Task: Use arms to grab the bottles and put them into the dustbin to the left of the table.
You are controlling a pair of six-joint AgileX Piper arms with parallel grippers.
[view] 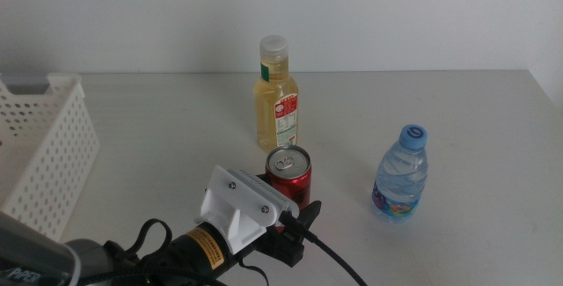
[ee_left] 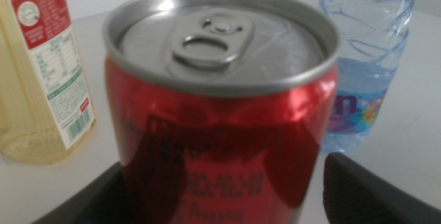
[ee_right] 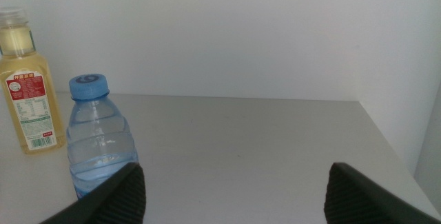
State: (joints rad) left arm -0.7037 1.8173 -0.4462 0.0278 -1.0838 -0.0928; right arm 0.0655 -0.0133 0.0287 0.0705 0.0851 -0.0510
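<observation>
Middle view shows the left pincer coming in low from the left side, right at the red can. Its two dark jaws sit on either side of the can, spread apart. They do not press on it yet. In the left wrist view the can fills most of the picture, standing up straight with its silver top shut.

Just behind the can stands the yellow drink bottle, white cap on, mostly full. The small water bottle with the blue cap stands well apart, over to the right, with water in it. All three stand on the table.

The white dustbin with rows of little holes sits at the far left of the table. I cannot see what is inside it. Bare table lies between it and the can.

The right pincer is out of the middle view. In its own wrist view its jaws are wide apart, with the water bottle near one jaw. The table's right edge and back edge by the wall show there too.
</observation>
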